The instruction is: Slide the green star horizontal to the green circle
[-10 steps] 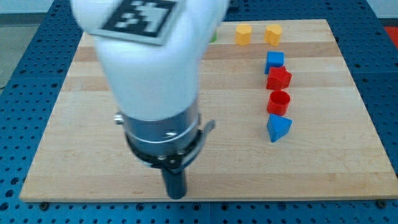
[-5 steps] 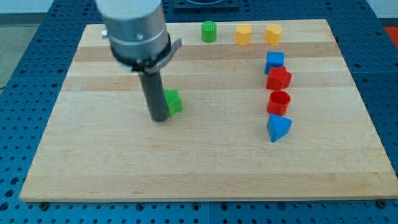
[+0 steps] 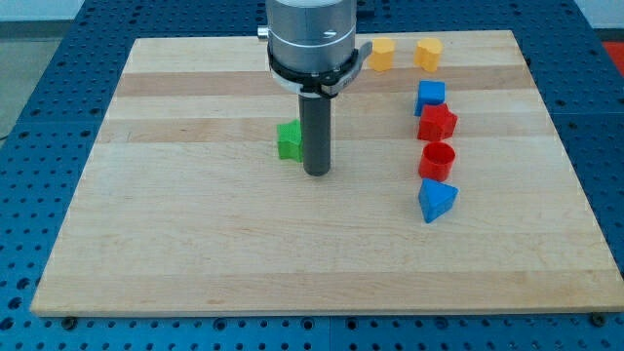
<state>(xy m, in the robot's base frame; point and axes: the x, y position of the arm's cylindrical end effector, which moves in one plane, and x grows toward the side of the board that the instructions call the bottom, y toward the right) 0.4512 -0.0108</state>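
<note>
**Inspector A:** We found the green star [image 3: 289, 141] near the middle of the worktop [image 3: 146, 214], with my tip [image 3: 316, 173] just beside it on the view's right and slightly lower. Was there contact?

**Inspector B:** The rod overlapped the star's right edge, so we judged it touching or very nearly so; we could not tell which. That placement suited a push toward the view's left.

**Inspector A:** And the green circle?

**Inspector B:** We could not see it; the arm's body covered that part of the view's top. The two yellow blocks [image 3: 381, 54] sat beside it there. The blue block [image 3: 430, 96], red star [image 3: 437, 124], red cylinder [image 3: 437, 160] and blue triangle [image 3: 436, 200] stood in a column, close together.

**Inspector A:** Gripper state?

**Inspector B:** We recorded no gripper: a plain rod, holding nothing, neither open nor closed.
</note>
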